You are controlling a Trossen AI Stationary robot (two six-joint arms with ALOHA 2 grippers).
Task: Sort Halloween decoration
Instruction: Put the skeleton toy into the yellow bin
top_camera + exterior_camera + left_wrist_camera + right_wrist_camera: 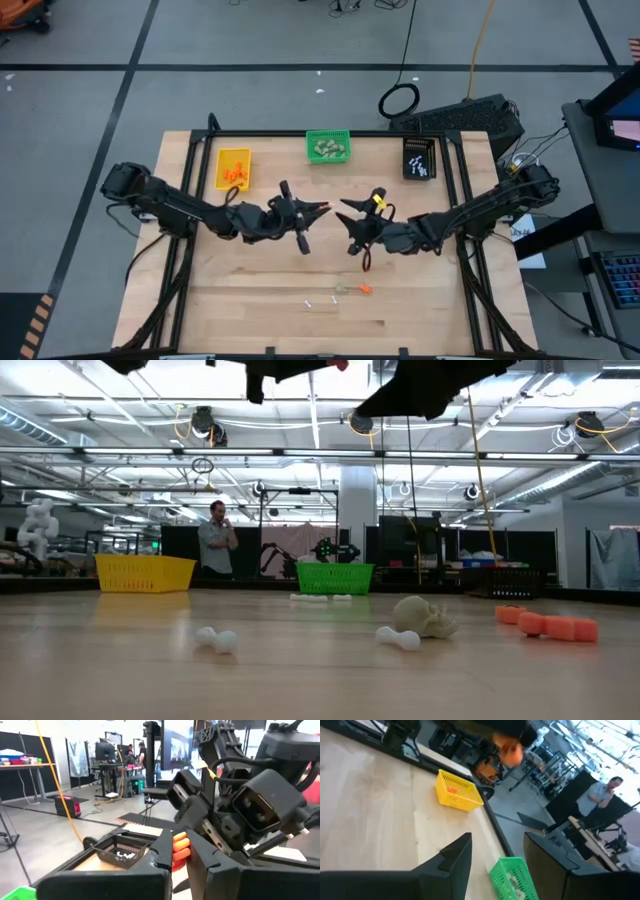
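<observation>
While hovering above the table [200, 300] in front of the green bin [328, 147], clenches the left gripper [322, 209] on an orange bit [181, 847], pinched between both fingers and lifted clear of the wood. Holds the right gripper [497, 840] tip to tip with the left one, likewise raised in front of the green bin, its fingers parted and grasping nothing. Shows, from the right wrist, that same orange bit in the other arm's grip, well apart from the right fingers. Sets a yellow bin [233, 168] to the left of the green bin, with orange bits [236, 176] inside, and a black bin [419, 158] to its right, with white sticks [418, 163] inside. Carries beige lumps [327, 150] in the green bin itself. Finds more pieces loose on the wood, farther in front of the green bin and beyond the grippers, toward the table's front edge: two loose sticks [308, 301], one beige skull [425, 617] just beside the nearer of them, and a loose orange cluster [545, 624] to the right of the skull. Catches, in the low view, a person [217, 540] standing in the room behind the table, to the left of the green bin.
</observation>
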